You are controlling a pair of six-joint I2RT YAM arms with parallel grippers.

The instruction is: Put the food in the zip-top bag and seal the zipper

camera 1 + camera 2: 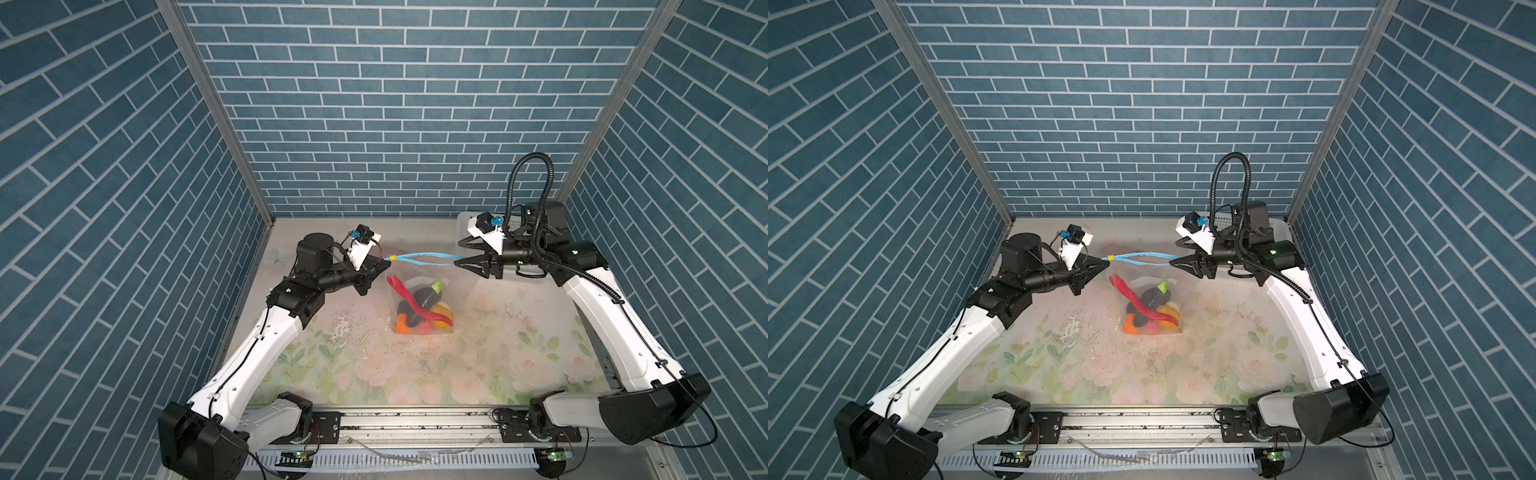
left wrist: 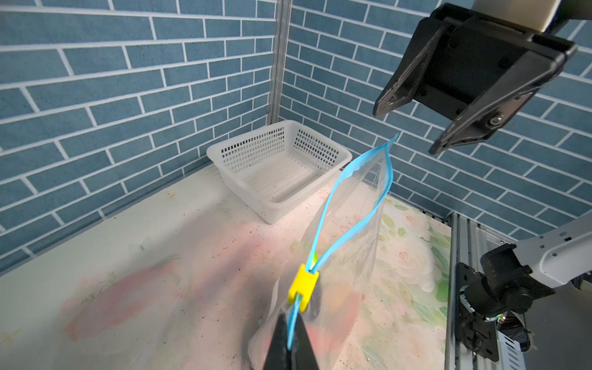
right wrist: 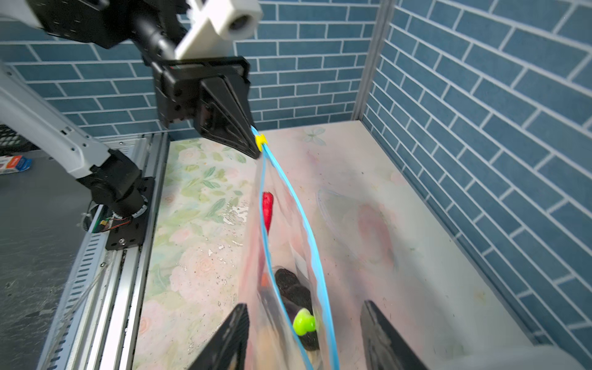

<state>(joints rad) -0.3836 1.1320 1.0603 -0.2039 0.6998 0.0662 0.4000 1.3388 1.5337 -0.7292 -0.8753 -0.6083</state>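
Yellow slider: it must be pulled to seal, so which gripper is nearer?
Left. Left gripper pinches the zipper right beside the slider; right gripper is open at the zipper's far end.

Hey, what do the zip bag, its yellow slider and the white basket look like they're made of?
The zip-top bag looks like thin, glossy clear plastic film: see-through, creased and crinkled. The yellow slider is probably hard molded plastic, opaque and fairly matte, with blocky edges. The white basket seems rigid molded plastic, smooth and slightly shiny, its walls gridded with small holes.
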